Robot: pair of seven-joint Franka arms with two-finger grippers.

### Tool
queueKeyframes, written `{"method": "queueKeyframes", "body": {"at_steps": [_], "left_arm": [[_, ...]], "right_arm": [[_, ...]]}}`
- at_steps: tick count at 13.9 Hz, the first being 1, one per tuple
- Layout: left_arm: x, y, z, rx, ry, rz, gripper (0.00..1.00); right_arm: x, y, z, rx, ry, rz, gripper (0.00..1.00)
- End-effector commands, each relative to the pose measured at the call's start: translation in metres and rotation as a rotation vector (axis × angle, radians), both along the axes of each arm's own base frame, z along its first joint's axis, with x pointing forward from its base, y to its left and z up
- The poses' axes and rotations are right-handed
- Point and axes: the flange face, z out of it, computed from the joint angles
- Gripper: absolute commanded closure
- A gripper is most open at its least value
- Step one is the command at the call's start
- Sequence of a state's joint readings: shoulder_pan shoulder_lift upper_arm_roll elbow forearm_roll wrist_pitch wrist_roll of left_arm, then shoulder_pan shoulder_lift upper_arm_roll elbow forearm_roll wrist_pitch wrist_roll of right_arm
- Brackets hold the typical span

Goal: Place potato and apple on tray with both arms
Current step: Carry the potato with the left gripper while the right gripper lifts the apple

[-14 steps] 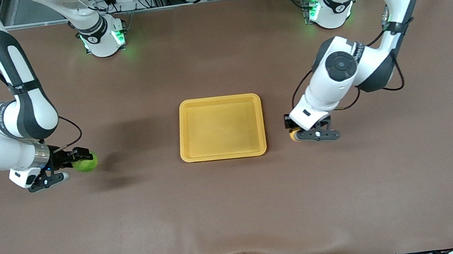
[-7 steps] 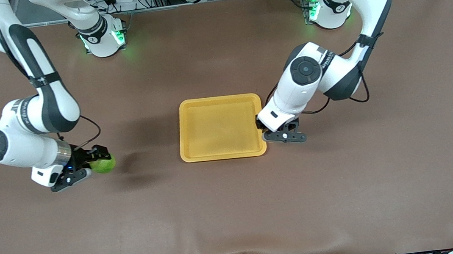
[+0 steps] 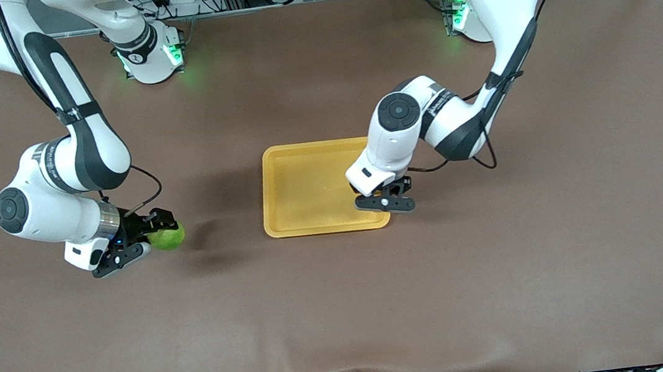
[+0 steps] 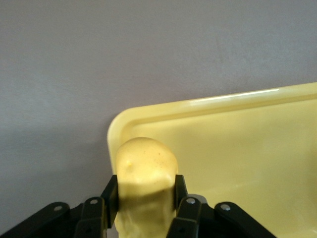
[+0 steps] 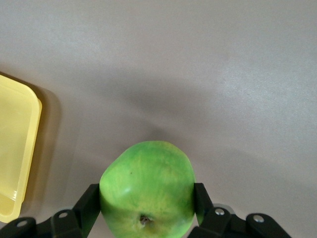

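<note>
Front view: left gripper [image 3: 384,201] hangs over the tray [image 3: 300,183] corner, right gripper [image 3: 136,239] carries the apple [image 3: 166,236] above bare table toward it. Left wrist: fingers pinch the potato [image 4: 145,184] over the tray [image 4: 237,148], ready for release. Right wrist: jaws clamp the apple [image 5: 147,191], tray [image 5: 15,148] apart

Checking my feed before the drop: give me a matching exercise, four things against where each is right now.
Things:
1. potato
2. apple
3. tray
4. left claw

Places or states:
A. flat on the table between the two arms, nothing lying in it
B. gripped in the right claw, over bare table toward the right arm's end
C. over the tray's corner nearest the left arm's end
D. gripped between black fingers, seen in the left wrist view

Pairs: 1-D, 2-B, 3-A, 4-C
</note>
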State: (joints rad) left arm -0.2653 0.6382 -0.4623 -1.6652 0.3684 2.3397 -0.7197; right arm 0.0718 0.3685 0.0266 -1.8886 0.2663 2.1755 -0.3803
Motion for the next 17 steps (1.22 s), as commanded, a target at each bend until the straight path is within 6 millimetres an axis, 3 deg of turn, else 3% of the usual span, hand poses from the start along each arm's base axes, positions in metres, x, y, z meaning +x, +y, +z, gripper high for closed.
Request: {"method": "queueKeyframes", "body": {"at_steps": [1, 4, 5, 11, 15, 17], "left_arm": [[0.004, -0.012, -0.01, 0.016, -0.002, 0.022, 1.0], [-0.001, -0.016, -0.023, 0.033, -0.001, 0.07, 1.0], [-0.001, -0.016, -0.028, 0.039, 0.002, 0.072, 1.0], [-0.002, -0.018, -0.05, 0.088, -0.014, 0.052, 1.0], [-0.002, -0.018, -0.061, 0.111, -0.018, 0.054, 1.0], [-0.002, -0.018, -0.062, 0.109, -0.016, 0.056, 0.96]], "right_arm": [[-0.002, -0.002, 0.002, 0.018, 0.011, -0.017, 1.0], [-0.005, 0.005, 0.001, 0.018, 0.017, -0.015, 1.0], [-0.006, 0.015, 0.002, 0.017, 0.023, -0.029, 1.0], [-0.028, 0.089, 0.006, -0.01, 0.068, -0.131, 1.0], [-0.043, 0.162, 0.009, -0.02, 0.047, -0.214, 1.0], [-0.043, 0.165, 0.01, -0.018, 0.04, -0.227, 1.0]]}}
